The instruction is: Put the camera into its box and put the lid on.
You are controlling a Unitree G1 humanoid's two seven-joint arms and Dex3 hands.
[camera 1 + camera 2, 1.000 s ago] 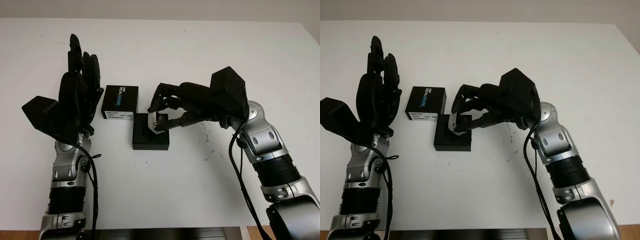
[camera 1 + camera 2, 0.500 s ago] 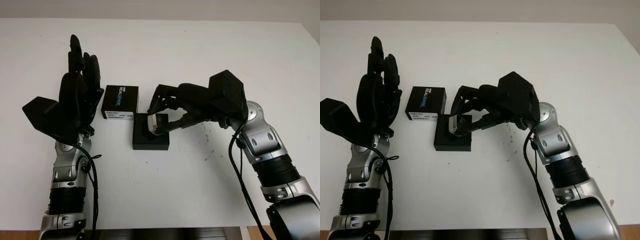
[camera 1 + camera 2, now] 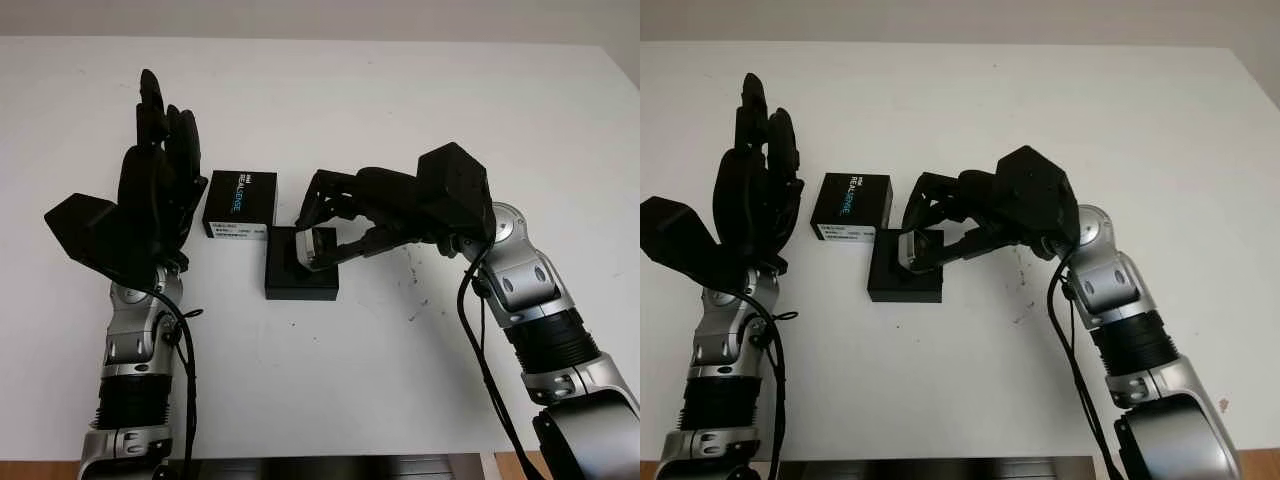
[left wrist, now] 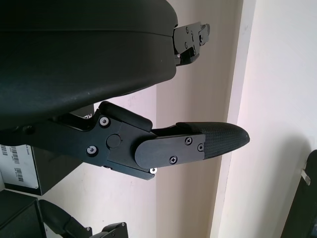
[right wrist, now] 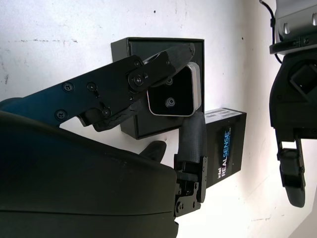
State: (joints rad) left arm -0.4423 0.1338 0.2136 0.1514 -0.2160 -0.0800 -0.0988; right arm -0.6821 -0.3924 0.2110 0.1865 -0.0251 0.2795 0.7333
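My right hand is shut on the small silver camera, holding it just over the open black box at the table's middle. In the right wrist view the camera shows its dark lens face, pinched between my fingers above the box. The black lid, printed REALSENSE, lies flat just behind and to the left of the box; it appears beside the box as the lid. My left hand is open, raised upright to the left of the lid.
The white table spreads on all sides of the box and lid. A few small dark marks dot the surface right of the box.
My right hand has shifted the camera very slightly over the box. The left hand has stayed where it was.
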